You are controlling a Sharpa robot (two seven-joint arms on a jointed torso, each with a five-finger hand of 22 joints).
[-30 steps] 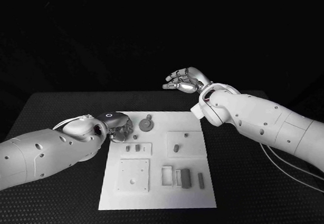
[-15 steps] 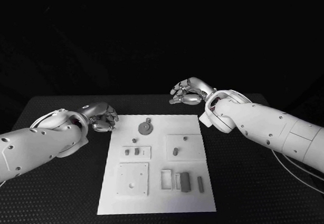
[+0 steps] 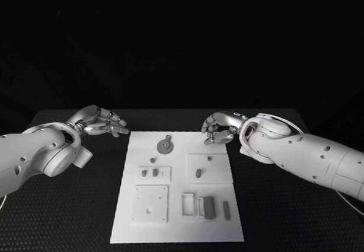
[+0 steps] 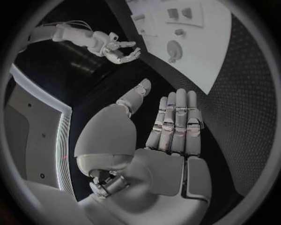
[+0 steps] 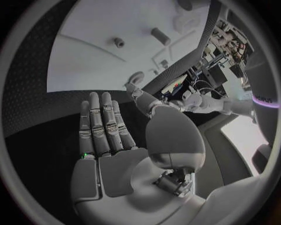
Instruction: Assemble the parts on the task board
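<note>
White task board [image 3: 174, 214] flat mid-table, small grey parts [image 3: 206, 204] sitting on it. Left hand [image 3: 102, 122] off the board's far left corner, fingers straight, holding nothing. Right hand [image 3: 220, 128] at the far right corner, fingers part curled, nothing held.

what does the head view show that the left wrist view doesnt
Head view: the whole task board with its near pieces, such as the square plate and the open boxes.

Left wrist view: the left hand's palm side, fingers straight and apart, holding nothing.

Both: the right hand near the board's far corner, the round disc part, and the black table.
</note>
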